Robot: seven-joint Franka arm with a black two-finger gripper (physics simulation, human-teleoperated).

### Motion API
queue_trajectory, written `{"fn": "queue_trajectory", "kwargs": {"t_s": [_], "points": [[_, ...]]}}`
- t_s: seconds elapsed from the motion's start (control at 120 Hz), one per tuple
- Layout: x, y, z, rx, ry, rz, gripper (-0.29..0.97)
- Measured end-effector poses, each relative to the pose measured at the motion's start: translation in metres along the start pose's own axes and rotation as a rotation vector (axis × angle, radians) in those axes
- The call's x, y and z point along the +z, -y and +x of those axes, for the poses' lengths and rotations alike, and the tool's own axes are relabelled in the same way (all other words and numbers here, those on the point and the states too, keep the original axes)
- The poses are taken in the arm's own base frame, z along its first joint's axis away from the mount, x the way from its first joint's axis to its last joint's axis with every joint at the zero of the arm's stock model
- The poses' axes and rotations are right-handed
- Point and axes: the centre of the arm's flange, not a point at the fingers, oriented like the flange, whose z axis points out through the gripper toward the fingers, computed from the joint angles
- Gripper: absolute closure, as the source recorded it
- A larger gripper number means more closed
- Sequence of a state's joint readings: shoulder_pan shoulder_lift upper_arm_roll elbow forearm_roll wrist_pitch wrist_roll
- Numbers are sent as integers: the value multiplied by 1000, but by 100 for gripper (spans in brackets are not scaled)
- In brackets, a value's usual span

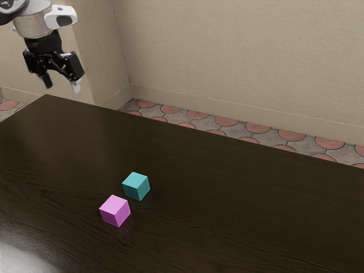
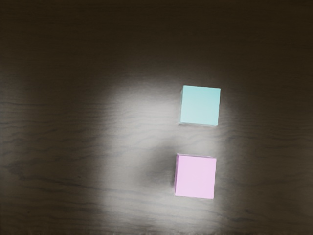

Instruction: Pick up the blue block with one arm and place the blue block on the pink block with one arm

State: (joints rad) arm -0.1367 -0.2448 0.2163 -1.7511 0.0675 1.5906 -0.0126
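A blue-teal block (image 1: 136, 186) rests on the dark wooden table (image 1: 239, 205), near its middle. Just in front of it, toward the exterior view's left, sits a pink block (image 1: 115, 210), a small gap apart. My gripper (image 1: 60, 85) hangs high over the table's far left corner, well away from both blocks, open with nothing between its fingers. From the hand's camera, far overhead, the blue block (image 2: 200, 105) and the pink block (image 2: 195, 176) lie one above the other in the view, both on the tabletop.
A beige wall runs behind the table, and a patterned tile floor (image 1: 256, 131) shows past the table's far edge. A bright glare patch (image 2: 146, 147) lies on the wood by the blocks.
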Motion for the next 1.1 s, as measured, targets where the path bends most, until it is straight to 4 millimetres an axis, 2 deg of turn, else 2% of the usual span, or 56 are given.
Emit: {"fn": "queue_trajectory", "kwargs": {"t_s": [0.15,0.217,0.283,0.425,0.5,0.575,0.65,0.767,0.883,1.025,1.1], "points": [[0,-4,-4,2,-9,-10,0],[22,-5,-6,-8,14,-12,0],[52,-17,-2,-3,28,-30,0],[155,-34,-3,-17,117,-40,0],[187,-40,5,-31,110,-40,0],[229,-46,2,-43,121,-40,0],[257,-59,7,-48,114,-48,0],[276,-85,13,-44,80,-69,0],[287,-100,16,-32,58,-74,0],[312,-111,18,2,71,-62,0],[322,-103,22,8,68,-55,0]]}}
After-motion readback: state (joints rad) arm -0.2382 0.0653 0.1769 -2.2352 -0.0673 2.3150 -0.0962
